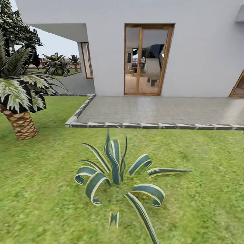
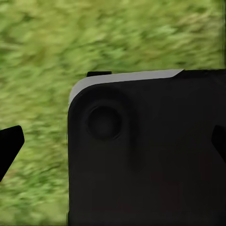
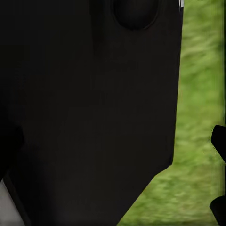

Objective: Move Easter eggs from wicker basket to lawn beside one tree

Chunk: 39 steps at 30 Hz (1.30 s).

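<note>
The lawn (image 1: pixel 210 176) fills the foreground of the head view, open on both sides of a striped spiky plant (image 1: pixel 117 176). Behind it the grey paved patio (image 1: pixel 162 110) meets the grass at a raised kerb (image 1: pixel 152 125), before a white house (image 1: pixel 203 51). A palm (image 1: pixel 20 98) stands left. Both wrist views show grass behind black robot body; whether either gripper is open I cannot tell.

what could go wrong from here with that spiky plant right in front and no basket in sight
1. The striped spiky plant sits on the lawn directly ahead; driving straight on would likely run the base into it.
2. The palm at the left has a brown scaly trunk, so it may be mistaken for the intended tree.
3. The head view faces the patio and house, perhaps away from the eggs.
</note>
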### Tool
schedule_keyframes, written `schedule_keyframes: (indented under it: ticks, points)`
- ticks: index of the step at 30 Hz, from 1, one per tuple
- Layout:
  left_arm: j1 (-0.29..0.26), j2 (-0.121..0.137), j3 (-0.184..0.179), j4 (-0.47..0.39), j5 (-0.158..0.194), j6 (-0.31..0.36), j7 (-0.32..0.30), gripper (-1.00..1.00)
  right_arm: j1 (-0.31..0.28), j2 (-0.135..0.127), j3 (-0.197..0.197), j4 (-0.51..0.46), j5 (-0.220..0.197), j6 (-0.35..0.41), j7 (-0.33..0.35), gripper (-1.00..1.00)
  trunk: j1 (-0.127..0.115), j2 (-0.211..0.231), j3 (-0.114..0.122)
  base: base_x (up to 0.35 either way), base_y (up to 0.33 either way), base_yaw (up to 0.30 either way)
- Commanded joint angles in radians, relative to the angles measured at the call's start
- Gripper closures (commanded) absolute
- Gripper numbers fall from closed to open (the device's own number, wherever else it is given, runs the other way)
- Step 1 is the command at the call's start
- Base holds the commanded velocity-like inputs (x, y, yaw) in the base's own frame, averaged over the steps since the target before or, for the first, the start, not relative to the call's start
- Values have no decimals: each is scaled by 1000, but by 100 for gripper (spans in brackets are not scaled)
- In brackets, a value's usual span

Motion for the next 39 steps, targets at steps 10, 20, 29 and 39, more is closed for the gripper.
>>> schedule_keyframes:
  ticks: [10,20,29,39]
  points:
    - [0,0,0,1,-2,-3,1,-100,0,0,-7,0,1,-3,1,-100,0,0,-1,0,-95,0]
    - [0,-1,0,1,-3,-3,1,-100,0,1,-7,0,1,-3,1,-100,0,0,-1,0,-172,0]
    - [0,0,0,1,-3,-3,1,-100,0,1,-7,0,1,-3,1,-100,0,0,-1,0,-198,0]
    - [0,-1,0,1,-3,-3,1,-100,0,0,-7,0,1,-3,1,-100,0,0,-1,0,-204,0]
